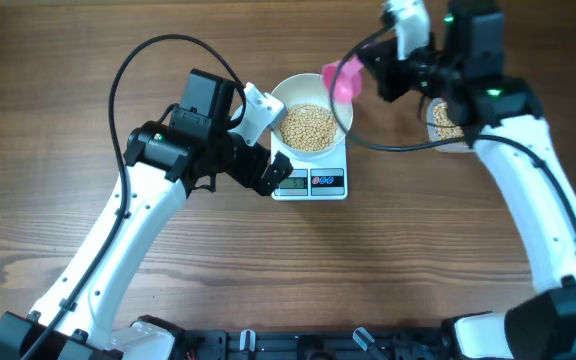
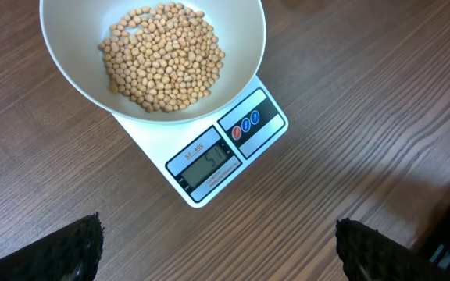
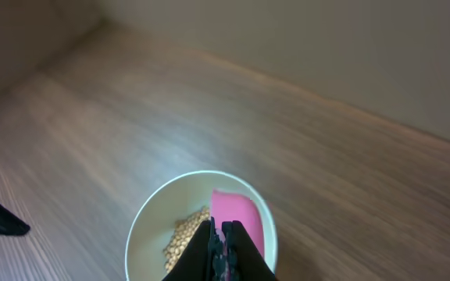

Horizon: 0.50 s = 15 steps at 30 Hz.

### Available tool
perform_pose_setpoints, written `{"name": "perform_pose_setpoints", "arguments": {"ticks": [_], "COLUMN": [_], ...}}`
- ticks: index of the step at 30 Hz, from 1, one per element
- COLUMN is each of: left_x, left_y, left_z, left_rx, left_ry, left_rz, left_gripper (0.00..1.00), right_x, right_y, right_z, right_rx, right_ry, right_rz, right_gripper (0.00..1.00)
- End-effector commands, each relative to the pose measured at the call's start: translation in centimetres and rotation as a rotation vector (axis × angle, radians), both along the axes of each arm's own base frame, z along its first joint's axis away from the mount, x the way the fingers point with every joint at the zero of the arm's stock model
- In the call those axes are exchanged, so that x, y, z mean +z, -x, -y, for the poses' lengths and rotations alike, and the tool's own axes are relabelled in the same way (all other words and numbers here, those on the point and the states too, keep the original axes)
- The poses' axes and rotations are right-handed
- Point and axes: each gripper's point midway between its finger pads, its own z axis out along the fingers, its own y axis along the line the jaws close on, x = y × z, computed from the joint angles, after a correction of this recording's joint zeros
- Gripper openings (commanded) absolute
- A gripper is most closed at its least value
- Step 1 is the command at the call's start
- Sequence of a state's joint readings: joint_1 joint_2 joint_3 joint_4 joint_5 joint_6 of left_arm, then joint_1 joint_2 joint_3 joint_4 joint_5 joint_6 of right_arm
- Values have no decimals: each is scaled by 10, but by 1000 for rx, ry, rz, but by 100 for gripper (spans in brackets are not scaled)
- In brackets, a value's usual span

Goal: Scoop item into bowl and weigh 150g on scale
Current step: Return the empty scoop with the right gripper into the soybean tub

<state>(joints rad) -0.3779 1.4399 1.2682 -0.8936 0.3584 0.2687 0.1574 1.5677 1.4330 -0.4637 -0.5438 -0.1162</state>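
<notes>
The white bowl (image 1: 340,106) stands on the small white scale (image 1: 310,183) and holds a heap of tan beans (image 1: 308,126). A pink scoop (image 1: 342,78) hangs over the bowl's right rim, and my right gripper (image 1: 372,72) is shut on its handle. In the right wrist view the scoop (image 3: 241,218) sits above the bowl (image 3: 143,226), with beans (image 3: 184,238) to its left. My left gripper (image 1: 266,176) stands open just left of the scale, touching nothing. The left wrist view shows the bowl (image 2: 76,78), the beans (image 2: 162,55), the scale's display (image 2: 209,167) and wide-apart fingertips (image 2: 76,250).
A clear tub of more beans (image 1: 440,120) stands at the right, mostly hidden under my right arm. Bare wooden tabletop (image 1: 388,260) lies in front of the scale. A wall runs behind the table in the right wrist view.
</notes>
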Motion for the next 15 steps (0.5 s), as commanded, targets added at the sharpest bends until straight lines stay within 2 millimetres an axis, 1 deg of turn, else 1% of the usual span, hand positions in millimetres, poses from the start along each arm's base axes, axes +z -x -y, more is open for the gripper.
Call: {"name": "perform_pose_setpoints", "arguments": {"ticks": [1,3,4,5,7,9,10,12,15], "left_x": [6,6,6,6,6,6,6,6,6], "left_y": [0,0,0,0,0,0,0,0,0], "left_z": [3,3,3,3,3,3,3,3,3], "left_rx": [-21,-21,-21,-21,-21,-21,-21,-21,-21], "left_ry": [14,14,14,14,14,14,14,14,14], "left_rz": [18,18,18,18,18,18,18,18,18], "left_gripper": [100,100,100,100,100,100,100,100,100], "right_x": [52,57,56,53,40,26,22,13,0], "right_y": [9,11,13,15,18,23,26,29,33], "right_z": [36,69,88,103,132,158,169,179,181], "right_rx": [-92,-213,-289,-347,-465,-583,-634,-682,-685], "right_ry": [-44,2,37,65,137,204,227,272,295], "right_rz": [83,90,78,62,14,-44,-63,-97,-149], "right_gripper": [4,4,4,4,4,4,4,4,5]}}
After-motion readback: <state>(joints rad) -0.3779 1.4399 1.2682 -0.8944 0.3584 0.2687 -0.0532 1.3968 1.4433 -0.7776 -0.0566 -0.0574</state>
